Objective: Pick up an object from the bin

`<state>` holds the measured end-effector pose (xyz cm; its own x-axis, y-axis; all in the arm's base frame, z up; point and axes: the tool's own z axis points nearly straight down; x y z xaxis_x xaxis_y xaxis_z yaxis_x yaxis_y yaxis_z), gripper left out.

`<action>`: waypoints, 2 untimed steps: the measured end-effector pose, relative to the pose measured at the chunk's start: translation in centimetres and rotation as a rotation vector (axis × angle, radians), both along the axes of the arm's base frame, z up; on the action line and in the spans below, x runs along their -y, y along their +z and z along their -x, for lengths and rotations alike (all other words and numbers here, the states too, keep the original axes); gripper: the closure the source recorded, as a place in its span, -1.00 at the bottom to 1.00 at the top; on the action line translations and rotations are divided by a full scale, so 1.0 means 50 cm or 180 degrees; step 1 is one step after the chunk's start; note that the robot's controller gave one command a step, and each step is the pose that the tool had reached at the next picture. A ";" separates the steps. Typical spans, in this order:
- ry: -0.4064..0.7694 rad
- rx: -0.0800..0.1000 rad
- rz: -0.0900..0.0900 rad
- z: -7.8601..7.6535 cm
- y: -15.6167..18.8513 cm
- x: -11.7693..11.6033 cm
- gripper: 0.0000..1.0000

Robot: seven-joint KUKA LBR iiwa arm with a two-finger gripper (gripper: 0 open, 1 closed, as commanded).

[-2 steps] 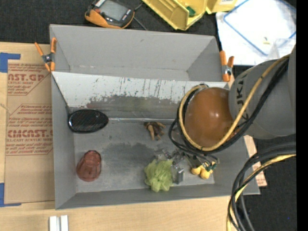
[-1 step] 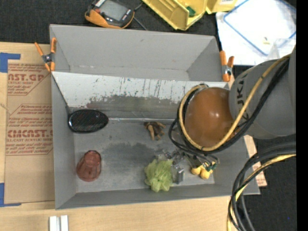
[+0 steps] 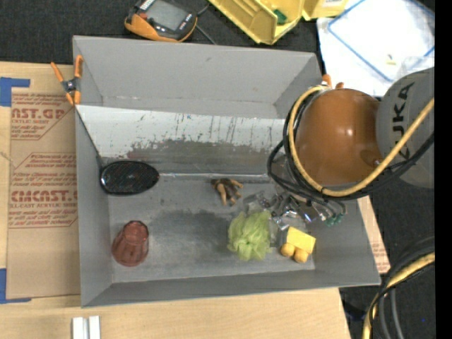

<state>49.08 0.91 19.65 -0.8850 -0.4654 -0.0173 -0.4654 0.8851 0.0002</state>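
My gripper (image 3: pixel 291 210) hangs low over the right part of the bin floor, mostly hidden under the arm's orange dome. Just left of it and slightly nearer the front lies a crinkly green lettuce-like thing (image 3: pixel 249 234). A small yellow block (image 3: pixel 298 245) rests right below the gripper, close to the bin's front right corner. A little brown piece (image 3: pixel 227 189) lies to the gripper's left near the back wall.
A black oval thing (image 3: pixel 128 177) sits at the back left of the bin floor. A dark red ribbed cup (image 3: pixel 131 243) lies on its side at the front left. The arm and its cables cover the bin's right wall.
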 end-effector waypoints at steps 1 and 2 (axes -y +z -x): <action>-0.0183 -0.0069 -0.0001 0.000 0.212 -0.001 1.00; 0.0550 -0.0042 0.0005 0.004 0.065 0.060 1.00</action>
